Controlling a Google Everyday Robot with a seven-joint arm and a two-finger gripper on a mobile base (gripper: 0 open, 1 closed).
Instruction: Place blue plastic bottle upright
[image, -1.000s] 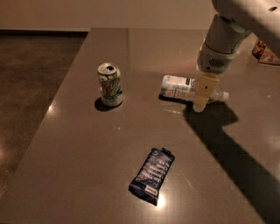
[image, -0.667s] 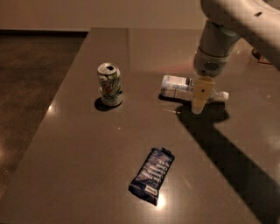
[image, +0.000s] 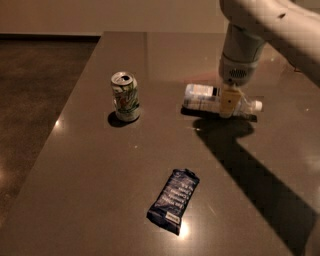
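Note:
The blue plastic bottle (image: 202, 97) lies on its side on the grey table (image: 100, 165), towards the back right, with its white cap (image: 257, 105) pointing right. My gripper (image: 227, 105) hangs straight down from the white arm, right over the bottle's middle, and its yellowish fingers (image: 227, 100) cover part of the bottle's body. The bottle rests on the table.
A green-and-white soda can (image: 125, 96) stands upright to the left of the bottle. A flat dark blue snack wrapper (image: 174, 200) lies nearer the front. The table's left edge drops to a dark floor (image: 35, 90). The arm casts a wide shadow to the front right.
The arm has shifted slightly and the gripper has come lower onto the bottle. The bottle, can and wrapper lie where they were.

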